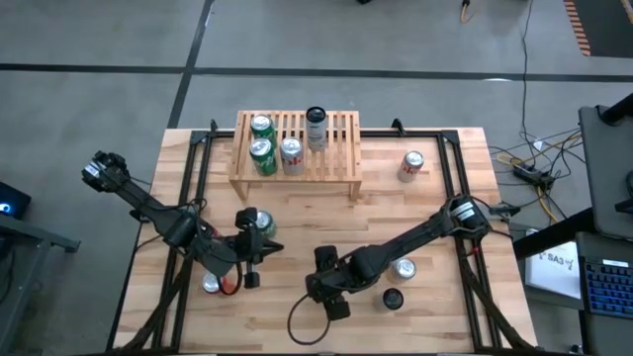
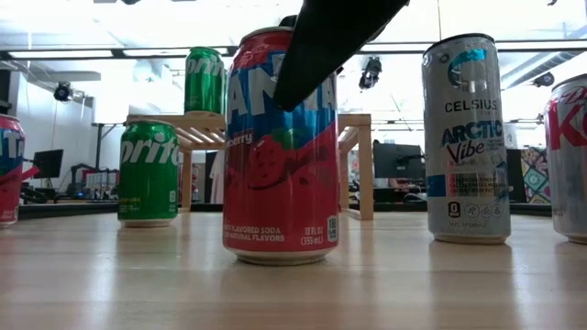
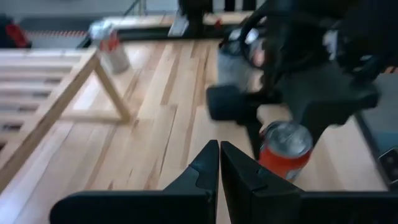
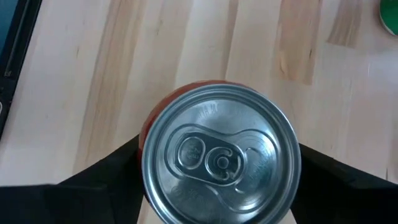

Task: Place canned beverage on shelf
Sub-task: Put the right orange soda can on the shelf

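The right pincer straddles the upright red can from above (fingers clamped against both sides); the shelf lies toward frame top.

The can at the centre of the low view was red with blue lettering, a strawberry picture and a silver top. At its left stood a green Sprite can; at its right, a silver Celsius can with teal and dark print. The shelf at the upper centre of the high view was pale slatted wood, and the desk showed light planks.
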You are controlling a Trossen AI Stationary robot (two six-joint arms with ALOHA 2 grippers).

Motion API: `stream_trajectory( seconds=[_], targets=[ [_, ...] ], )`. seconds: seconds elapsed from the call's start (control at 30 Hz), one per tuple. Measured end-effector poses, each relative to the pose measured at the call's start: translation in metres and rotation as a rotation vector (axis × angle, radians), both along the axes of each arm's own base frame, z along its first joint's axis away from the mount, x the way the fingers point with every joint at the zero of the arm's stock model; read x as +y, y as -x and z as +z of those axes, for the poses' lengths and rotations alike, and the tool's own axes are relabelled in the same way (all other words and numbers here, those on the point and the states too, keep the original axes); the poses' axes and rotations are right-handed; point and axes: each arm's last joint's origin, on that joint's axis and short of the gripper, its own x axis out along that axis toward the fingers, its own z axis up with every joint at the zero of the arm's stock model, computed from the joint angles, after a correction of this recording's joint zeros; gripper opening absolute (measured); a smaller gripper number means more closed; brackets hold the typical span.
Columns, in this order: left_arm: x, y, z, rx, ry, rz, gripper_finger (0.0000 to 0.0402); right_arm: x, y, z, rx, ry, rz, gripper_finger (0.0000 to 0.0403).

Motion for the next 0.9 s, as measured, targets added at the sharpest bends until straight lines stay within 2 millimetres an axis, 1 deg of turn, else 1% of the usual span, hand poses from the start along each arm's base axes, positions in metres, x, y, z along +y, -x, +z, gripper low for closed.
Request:
stream_trajectory(
  seconds=[0.1,0.2,0.37,0.53,0.63,0.77,0.9],
  targets=[
    [-0.003,-0.001,0.005,-0.041,-0.044,-0.051,0.0000,-0.004,0.002,0.007,-0.003,-0.013,-0.015,0.0284],
    [-0.003,-0.001,0.009,-0.054,-0.118,-0.093,0.0000,-0.012,0.003,0.022,-0.029,-0.053,-0.025,0.0284],
    [0.000,0.002,0.015,-0.076,-0.199,-0.119,0.0000,-0.031,0.006,0.047,-0.071,-0.109,-0.072,0.0284],
    [0.003,0.007,0.030,-0.163,-0.227,-0.131,0.0000,-0.052,0.012,0.072,-0.124,-0.130,-0.118,0.0284],
    [0.005,0.010,0.037,-0.201,-0.250,-0.142,0.0000,-0.065,0.015,0.083,-0.140,-0.133,-0.145,0.0284],
    [0.007,0.012,0.041,-0.219,-0.267,-0.149,0.0000,-0.080,0.019,0.098,-0.175,-0.137,-0.170,0.0284],
    [0.008,0.013,0.041,-0.219,-0.282,-0.150,0.0000,-0.091,0.019,0.122,-0.211,-0.110,-0.153,0.0284]
  ],
)
